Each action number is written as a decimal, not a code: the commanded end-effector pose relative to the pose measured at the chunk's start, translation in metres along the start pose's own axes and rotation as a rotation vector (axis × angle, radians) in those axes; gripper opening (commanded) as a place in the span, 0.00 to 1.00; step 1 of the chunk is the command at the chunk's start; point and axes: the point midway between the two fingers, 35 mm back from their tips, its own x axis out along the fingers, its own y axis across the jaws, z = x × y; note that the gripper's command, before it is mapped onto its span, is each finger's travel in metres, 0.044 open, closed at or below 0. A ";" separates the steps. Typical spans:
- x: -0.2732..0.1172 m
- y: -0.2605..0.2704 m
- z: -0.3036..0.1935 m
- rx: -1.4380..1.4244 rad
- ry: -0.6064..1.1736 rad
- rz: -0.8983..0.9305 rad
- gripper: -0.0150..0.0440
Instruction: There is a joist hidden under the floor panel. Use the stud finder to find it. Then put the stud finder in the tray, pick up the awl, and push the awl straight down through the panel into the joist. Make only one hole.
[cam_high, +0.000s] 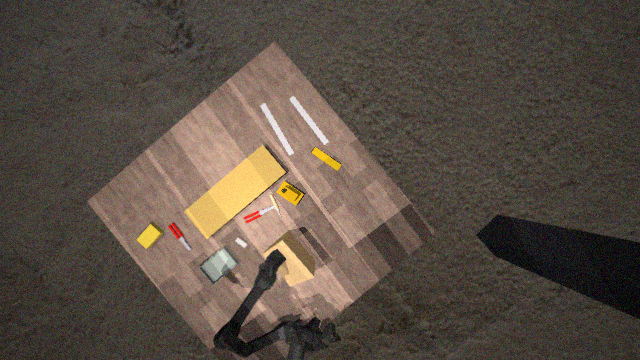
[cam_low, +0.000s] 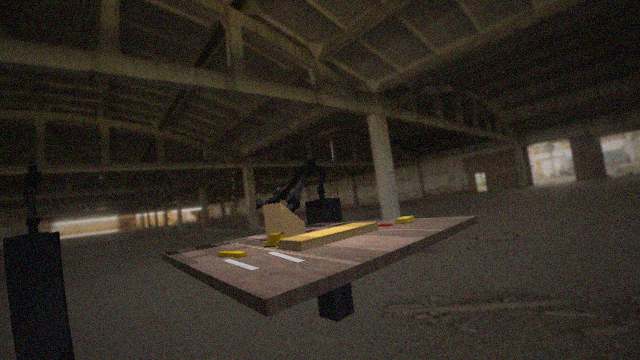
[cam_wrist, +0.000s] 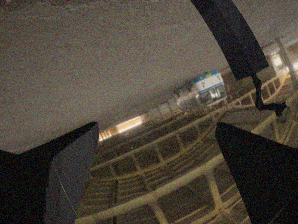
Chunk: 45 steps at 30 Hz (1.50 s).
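Arm above the table's edge, gripper released, its fingers spread wide.

Beige angled block stands beneath part of the arm; beyond it, a red-handled tool lies near what looks like the stud finder, yellow and black, resting on the tabletop just beside a long yellow block; farther out, two white strips lie apart.

On the surface, two white strips are lying toward the nearest corner, a small yellow bar is resting near the left corner, and a yellow block is sitting by the far edge, toward the right corner.
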 end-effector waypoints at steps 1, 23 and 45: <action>0.000 0.001 0.000 -0.001 0.000 0.002 0.98; -0.081 0.259 0.027 -0.369 -0.222 0.543 1.00; -0.352 0.437 0.084 -0.731 -0.906 0.982 1.00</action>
